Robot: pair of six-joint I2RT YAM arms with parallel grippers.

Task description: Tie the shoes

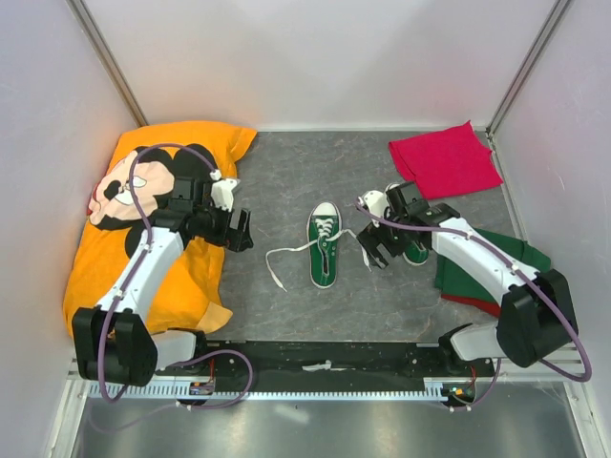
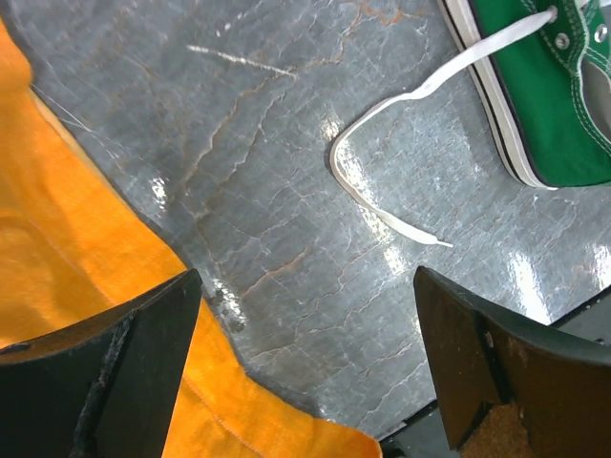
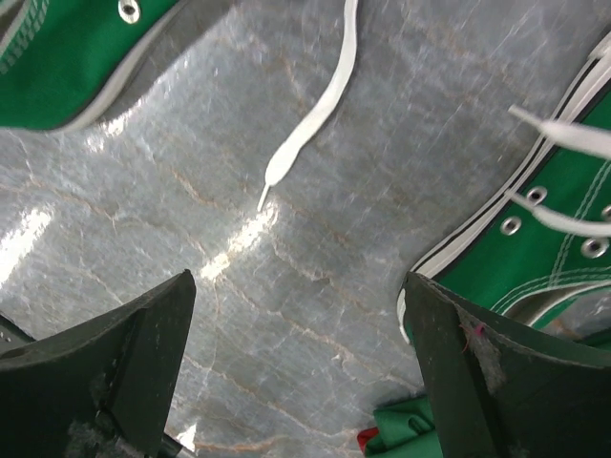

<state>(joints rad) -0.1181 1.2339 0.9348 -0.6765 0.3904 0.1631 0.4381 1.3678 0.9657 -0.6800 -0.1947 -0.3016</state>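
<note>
One green sneaker (image 1: 325, 246) lies in the middle of the grey mat, toe pointing away, laces untied. Its left lace (image 1: 279, 260) trails toward my left gripper (image 1: 239, 231), which is open and empty over the edge of the orange cloth. The left wrist view shows this shoe (image 2: 554, 86) and its loose lace (image 2: 382, 153) ahead of the open gripper (image 2: 305, 363). The second sneaker (image 1: 412, 239) is partly hidden under my right arm. My right gripper (image 1: 374, 250) is open and empty between the two shoes. The right wrist view shows a lace end (image 3: 305, 134), the second shoe (image 3: 544, 229) and the open gripper (image 3: 301, 363).
An orange Mickey Mouse cloth (image 1: 162, 219) covers the left side. A red cloth (image 1: 444, 160) lies at the back right. A folded green cloth (image 1: 487, 272) lies under my right arm. White walls enclose the mat on three sides.
</note>
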